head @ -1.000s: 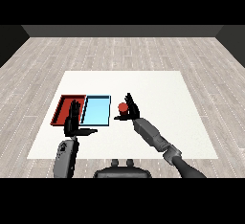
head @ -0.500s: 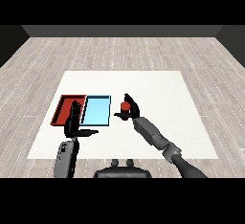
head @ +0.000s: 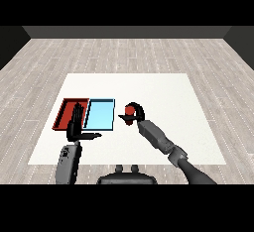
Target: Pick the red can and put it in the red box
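Landmark: blue tray [head: 99, 115]. The can [head: 130, 110] stands on the table [head: 163, 92] just right of the blue tray, upright as far as can be told, with only its red top and part of one side showing. The right hand [head: 137, 115] is at the can — fingers curled over and round it, thumb across the side nearest the robot — so the can reads as held, though whether it is off the table cannot be told from this view. The red tray [head: 66, 113] lies touching the blue tray on its left side; it is the goal and has no can in it. The left hand [head: 77, 126] stands in front of the seam between the two trays, fingers straight and upright, thumb out toward the right, holding nothing. Handling, as judgement: a small can is likely light and stiff, with a smooth round wall that could slip or roll if tipped — best taken round the middle of the wall, fingers and thumb on opposite sides, and kept upright. The carry must cross the whole blue tray to reach the red one, past the raised left hand.
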Available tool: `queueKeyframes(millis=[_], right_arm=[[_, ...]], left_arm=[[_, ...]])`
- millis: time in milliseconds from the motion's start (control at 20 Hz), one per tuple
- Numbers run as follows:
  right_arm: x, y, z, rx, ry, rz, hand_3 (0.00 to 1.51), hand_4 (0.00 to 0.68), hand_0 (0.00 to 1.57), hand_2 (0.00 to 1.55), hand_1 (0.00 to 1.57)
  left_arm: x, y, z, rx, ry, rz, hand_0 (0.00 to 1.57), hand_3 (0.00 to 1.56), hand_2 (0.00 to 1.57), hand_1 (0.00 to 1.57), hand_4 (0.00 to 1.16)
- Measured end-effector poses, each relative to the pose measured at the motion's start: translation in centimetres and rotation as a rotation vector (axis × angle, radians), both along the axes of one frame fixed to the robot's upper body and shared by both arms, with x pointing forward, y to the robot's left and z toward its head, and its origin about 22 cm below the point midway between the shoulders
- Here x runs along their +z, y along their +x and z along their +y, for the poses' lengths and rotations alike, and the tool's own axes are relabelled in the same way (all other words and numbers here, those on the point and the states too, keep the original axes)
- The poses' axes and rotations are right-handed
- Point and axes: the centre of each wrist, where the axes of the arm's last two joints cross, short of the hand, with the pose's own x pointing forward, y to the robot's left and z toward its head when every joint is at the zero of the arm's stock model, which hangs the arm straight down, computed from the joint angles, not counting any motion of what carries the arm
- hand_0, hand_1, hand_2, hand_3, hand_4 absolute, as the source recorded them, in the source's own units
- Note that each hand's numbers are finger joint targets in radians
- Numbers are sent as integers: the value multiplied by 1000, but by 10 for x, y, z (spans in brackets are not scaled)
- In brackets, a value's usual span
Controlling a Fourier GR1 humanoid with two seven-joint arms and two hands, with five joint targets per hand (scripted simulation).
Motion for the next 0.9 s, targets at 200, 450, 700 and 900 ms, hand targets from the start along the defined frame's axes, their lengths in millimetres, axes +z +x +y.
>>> queueKeyframes(millis=[200, 450, 700, 900], right_arm=[[1, 1, -1, -7, -8, 0, 1429, 583, 1571, 1488, 1571], [1, 2, -1, -9, -15, 2, 1418, 591, 1571, 1485, 1571], [10, 5, 1, -22, -21, -33, 1407, 598, 1571, 1478, 1571], [21, 9, -6, -22, -32, -91, 1401, 613, 1571, 1475, 1571]], left_arm=[[-3, -1, 1, 1, -1, 3, 0, 0, 0, 0, 0], [1, -4, -1, 5, 3, -5, 0, 0, 0, 0, 0], [-1, 1, 0, -4, 8, -5, 0, 0, 0, 0, 0], [-2, 4, -3, -9, 14, -6, 0, 0, 0, 0, 0]])
